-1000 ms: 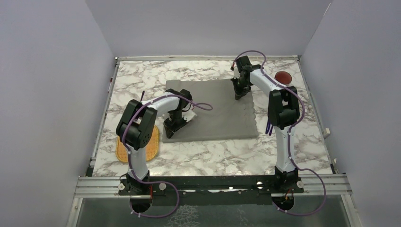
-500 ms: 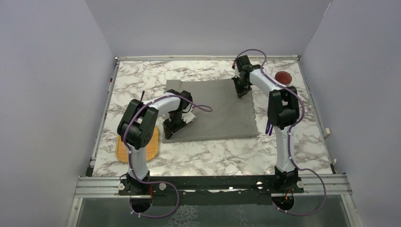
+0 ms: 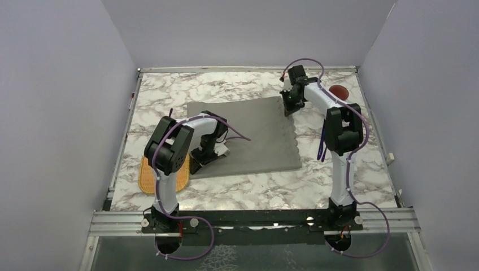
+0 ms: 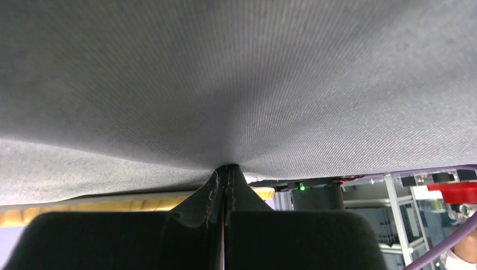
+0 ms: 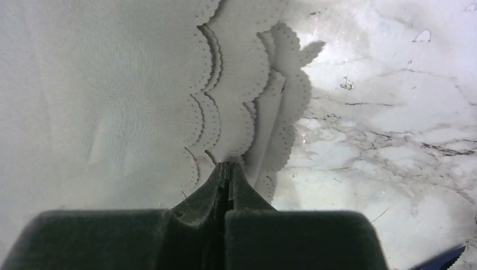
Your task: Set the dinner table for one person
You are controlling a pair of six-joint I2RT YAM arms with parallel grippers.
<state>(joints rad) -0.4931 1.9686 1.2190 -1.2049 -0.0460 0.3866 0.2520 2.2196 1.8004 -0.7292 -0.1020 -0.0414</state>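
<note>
The grey cloth placemat (image 3: pixel 248 132) with a scalloped edge lies spread on the marble dinner table (image 3: pixel 169 90). My left gripper (image 3: pixel 199 161) is shut on the placemat's near left corner; in the left wrist view the cloth (image 4: pixel 236 79) fills the frame above the closed jaws (image 4: pixel 226 169). My right gripper (image 3: pixel 289 108) is shut on the far right corner; the right wrist view shows the scalloped edge (image 5: pixel 247 107) bunched at the jaws (image 5: pixel 226 166), with marble (image 5: pixel 382 112) to the right.
An orange woven mat (image 3: pixel 148 179) lies near the table's left front, partly under the left arm. A dark red round object (image 3: pixel 338 90) sits at the far right corner behind the right arm. Grey walls enclose the table on three sides.
The left gripper has moved with the placemat. The right one stayed in place, the left one went nearer and left, and the cloth now lies flatter and shifted left.
</note>
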